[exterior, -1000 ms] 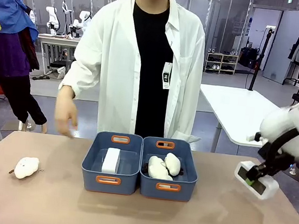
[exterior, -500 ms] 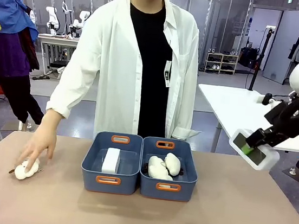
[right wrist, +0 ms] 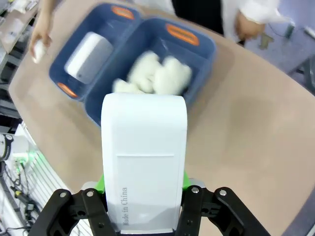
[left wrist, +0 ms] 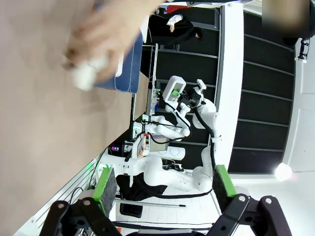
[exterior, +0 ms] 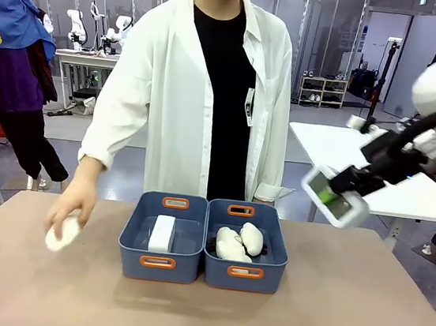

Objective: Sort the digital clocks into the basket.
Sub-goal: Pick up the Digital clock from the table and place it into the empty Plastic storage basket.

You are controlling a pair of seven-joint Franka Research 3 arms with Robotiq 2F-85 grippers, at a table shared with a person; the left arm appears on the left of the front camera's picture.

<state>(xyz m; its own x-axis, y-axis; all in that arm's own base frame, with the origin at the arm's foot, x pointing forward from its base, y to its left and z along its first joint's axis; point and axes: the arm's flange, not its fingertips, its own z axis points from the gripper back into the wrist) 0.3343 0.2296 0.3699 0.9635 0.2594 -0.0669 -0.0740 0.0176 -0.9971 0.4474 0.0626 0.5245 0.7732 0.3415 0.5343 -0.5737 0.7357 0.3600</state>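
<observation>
1. Tan table (exterior: 342,321): right claw (exterior: 327,197) grips a clock (exterior: 347,215) high over its right far edge; left claw (left wrist: 165,183) wide, empty.
2. Centre it over the basket (exterior: 136,236) with the other clock (exterior: 162,233), lower, release.

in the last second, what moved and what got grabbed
The right gripper, shut on a clock, rose from low by the table's right edge and swung left, toward the bins. The person's hand came down onto the plush toy, took hold of it and drew it toward the bins. Unchanged: the second clock in the left bin, the toys in the right bin.
</observation>
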